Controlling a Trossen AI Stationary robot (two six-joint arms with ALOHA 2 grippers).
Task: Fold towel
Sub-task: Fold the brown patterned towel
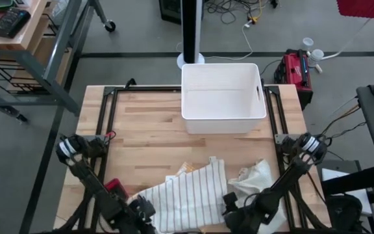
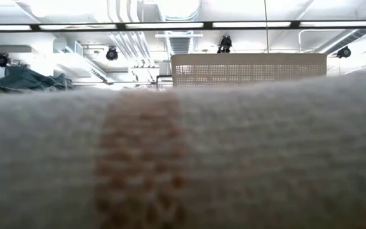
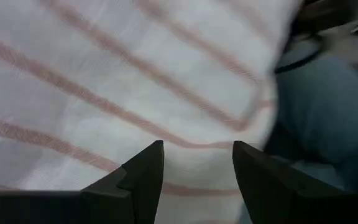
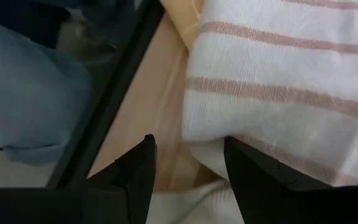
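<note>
The white towel with thin reddish stripes (image 1: 193, 195) lies mostly spread out at the table's near edge, and a separate crumpled cream cloth (image 1: 253, 177) sits on its right. It fills the bottom of the low view (image 2: 183, 159). My left gripper (image 1: 145, 211) is open at the towel's left end, with striped cloth (image 3: 135, 81) filling its wrist view just beyond the fingers. My right gripper (image 1: 234, 205) is open at the towel's right side. A rounded fold of the towel (image 4: 229, 134) stands just ahead of one finger, and bare wood shows in the gap. My left gripper (image 3: 197, 180) stands open close over the striped cloth; I cannot tell whether its fingers touch it. My right gripper (image 4: 188, 171) is open low over the table, one finger (image 4: 253, 177) beside the towel's rounded fold; whether it touches cannot be told.
A white bin (image 1: 223, 97) stands at the table's far middle. A small red object (image 1: 114, 187) lies by my left arm. The table's black frame rail (image 4: 114, 106) runs along the near edge, with blue cloth (image 4: 23, 93) beyond it. Bare wood lies between bin and towel.
</note>
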